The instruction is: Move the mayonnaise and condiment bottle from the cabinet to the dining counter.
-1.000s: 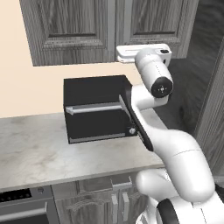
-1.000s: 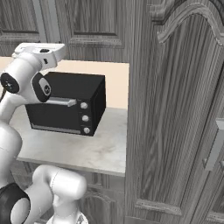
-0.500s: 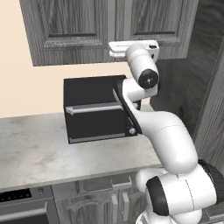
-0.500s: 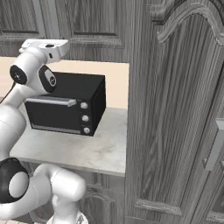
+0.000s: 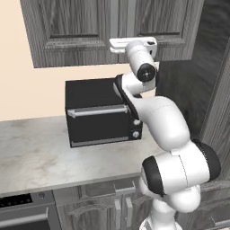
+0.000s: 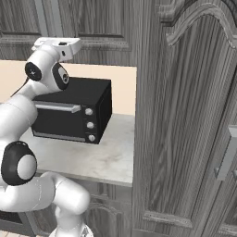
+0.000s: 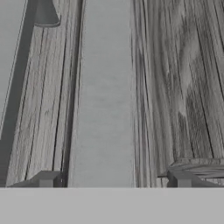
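Observation:
The cabinet (image 5: 67,31) hangs above the worktop with both panelled doors shut. My hand (image 5: 133,45) is raised against its lower edge, near the seam where the doors meet. In the hand view, a pale metal bar handle (image 7: 103,96) runs straight up between the two fingertips of my gripper (image 7: 116,179). The jaws stand apart on either side of the bar, with a gap showing on the right side. The mayonnaise and the condiment bottle are hidden behind the shut doors. The dining counter is out of view.
A black oven (image 5: 101,112) sits on the marble worktop (image 5: 36,152) directly under my hand. A tall dark wood cabinet (image 6: 185,115) fills the right side. Drawer fronts (image 5: 90,206) and a stove edge (image 5: 22,211) lie below the worktop.
My hand has moved forward toward the cabinet and risen slightly to the door seam. The oven and cabinet have stayed put.

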Controlling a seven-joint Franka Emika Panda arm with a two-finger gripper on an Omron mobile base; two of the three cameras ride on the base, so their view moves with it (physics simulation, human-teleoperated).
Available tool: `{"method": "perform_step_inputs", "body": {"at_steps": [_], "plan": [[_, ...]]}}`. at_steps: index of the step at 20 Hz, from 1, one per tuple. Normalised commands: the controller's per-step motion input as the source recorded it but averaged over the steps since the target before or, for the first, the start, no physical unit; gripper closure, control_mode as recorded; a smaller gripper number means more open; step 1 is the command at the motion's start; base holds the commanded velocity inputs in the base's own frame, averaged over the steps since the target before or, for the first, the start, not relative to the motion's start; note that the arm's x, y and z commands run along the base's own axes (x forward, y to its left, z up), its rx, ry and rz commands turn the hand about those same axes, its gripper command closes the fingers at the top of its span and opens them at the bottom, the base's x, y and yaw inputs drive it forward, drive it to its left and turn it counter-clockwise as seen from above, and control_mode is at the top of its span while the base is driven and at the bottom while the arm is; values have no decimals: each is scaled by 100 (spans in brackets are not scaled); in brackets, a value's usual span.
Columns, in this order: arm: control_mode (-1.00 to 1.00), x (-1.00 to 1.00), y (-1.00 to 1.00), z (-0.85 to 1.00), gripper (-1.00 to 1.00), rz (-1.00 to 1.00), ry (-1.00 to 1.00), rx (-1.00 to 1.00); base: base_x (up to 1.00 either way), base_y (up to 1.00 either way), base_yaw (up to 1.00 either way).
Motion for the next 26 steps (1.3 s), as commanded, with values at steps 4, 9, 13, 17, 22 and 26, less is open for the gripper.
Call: {"method": "perform_step_inputs", "body": {"at_steps": [4,9,13,17,22,26], "plan": [[-100,45,3,0,-100,0,0,0,0,0,0],[-100,41,20,0,100,0,4,0,0,0,0],[-100,30,24,0,100,0,7,-1,0,0,0],[-100,1,2,-9,100,0,9,-1,0,0,0],[-100,-26,-13,-7,100,-5,7,0,0,0,0],[-100,-76,-37,0,100,-14,11,0,0,0,0]]}}
